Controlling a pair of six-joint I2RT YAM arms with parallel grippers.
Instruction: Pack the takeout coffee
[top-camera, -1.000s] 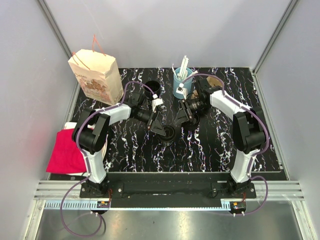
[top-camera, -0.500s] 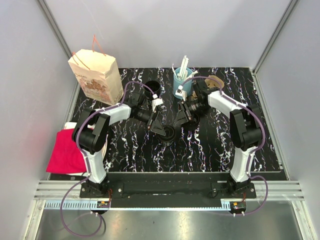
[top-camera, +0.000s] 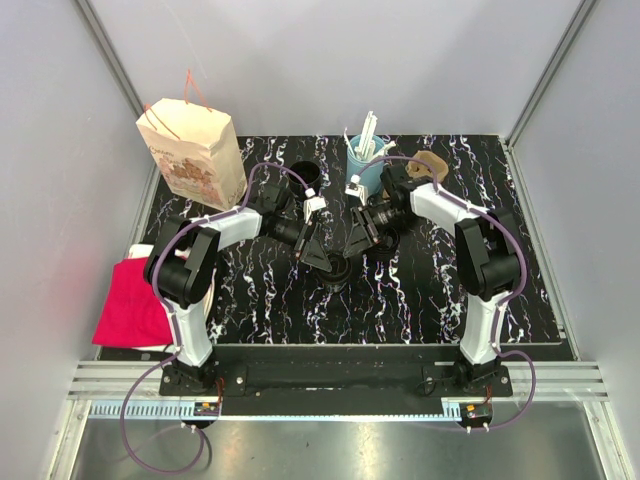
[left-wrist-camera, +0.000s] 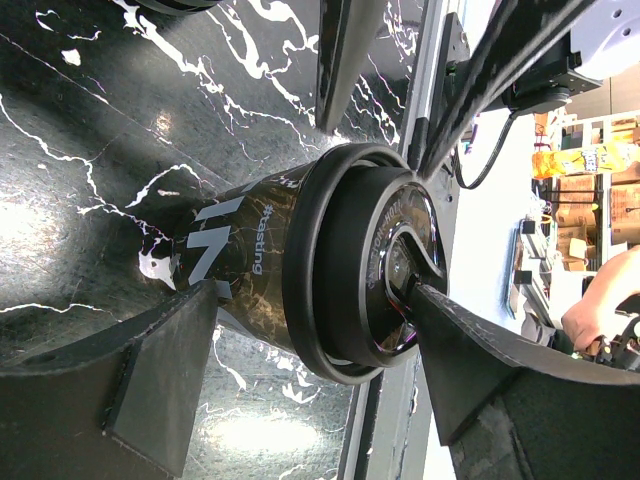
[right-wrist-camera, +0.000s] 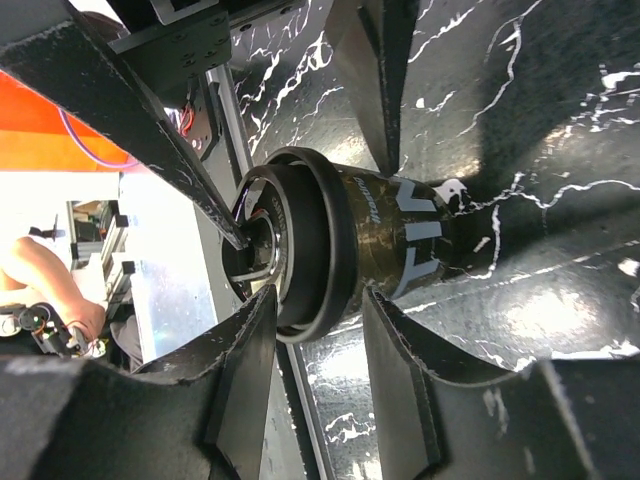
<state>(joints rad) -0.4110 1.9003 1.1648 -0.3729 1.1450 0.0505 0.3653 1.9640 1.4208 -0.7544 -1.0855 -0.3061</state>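
Takeout coffee (left-wrist-camera: 265, 265): standing mid-table on black, white-veined marble-pattern table (top-camera: 420, 290). Glossy ridged round lid (left-wrist-camera: 375, 265), printed tapered wall. Left gripper (left-wrist-camera: 310, 298) splayed wide, one tip touching lid. Right gripper (right-wrist-camera: 318, 300) half-spread at rim; grip indeterminate.

Black marbled table (top-camera: 420, 290): paper bag (top-camera: 195, 150), lidless cup (top-camera: 303, 172), straw cup (top-camera: 362, 172), takeout coffee (top-camera: 337, 271)

**Lidded cup upright at mid-table**

We see the takeout coffee (top-camera: 336, 271), a small black cup with pale lettering on its side. It stands upright near the middle of the black marbled tabletop (top-camera: 420, 300), its glossy black lid (left-wrist-camera: 350, 225) seated on top.
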